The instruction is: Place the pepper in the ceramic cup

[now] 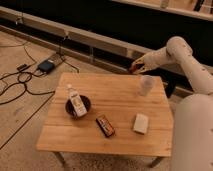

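End effector pressed together on the pepper, a small reddish lump pinched at its tip, poised in the air by the far edge of the table, towards the right corner. Underneath everything, pale speckled floor. At the lower right, filling the corner of the view, the white rounded robot body. Next in size, the light wooden table, rectangular, seen from above and from its near side. Above the table's right end, the white arm, bent at the elbow and reaching leftwards to the end effector. On the floor to the left, a tangle of dark cables, with a black box just off the table's far left corner. On the left half of the table, a dark round bowl, with a pale labelled bottle lying tilted in it. Near the front right, a flat pale block. Between bowl and block, nearer the front edge, a red-and-dark packet, lying flat and apart from both. Near the far right corner, the ceramic cup, upright, off-white, alone on the wood. Smallest of all, the pepper: clear of the table, to the left of and above the ceramic cup, not in it.
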Controlling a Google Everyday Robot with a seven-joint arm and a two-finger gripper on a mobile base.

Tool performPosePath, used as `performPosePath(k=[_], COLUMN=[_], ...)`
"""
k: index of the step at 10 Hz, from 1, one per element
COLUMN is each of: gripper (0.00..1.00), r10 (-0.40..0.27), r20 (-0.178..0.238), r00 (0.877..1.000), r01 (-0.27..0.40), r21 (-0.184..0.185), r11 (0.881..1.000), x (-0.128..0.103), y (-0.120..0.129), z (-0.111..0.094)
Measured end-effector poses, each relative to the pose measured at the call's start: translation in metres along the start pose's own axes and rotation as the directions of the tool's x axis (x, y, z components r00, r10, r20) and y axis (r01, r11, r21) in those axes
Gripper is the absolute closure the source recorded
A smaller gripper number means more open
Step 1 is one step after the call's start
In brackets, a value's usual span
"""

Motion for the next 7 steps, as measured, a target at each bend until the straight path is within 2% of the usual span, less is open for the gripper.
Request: performPosePath(k=[1,3,5,7], gripper=[1.0,1.0,1.0,1.0], r10=[0.01,0.094,0.172,0.247], r20=[-0.003,-0.01,-0.013,-0.018], r00=[1.0,0.996,0.985,0.969], r01=[-0.01,-0.094,-0.172,-0.247], r21=[0.001,0.007,0.013,0.005], r11=[1.0,0.996,0.985,0.969], x=[0.0,-0.008,-0.017,-0.027], y=[-0.001,-0.008,-0.017,-0.022], z=[0.001,0.001,-0.001,-0.004])
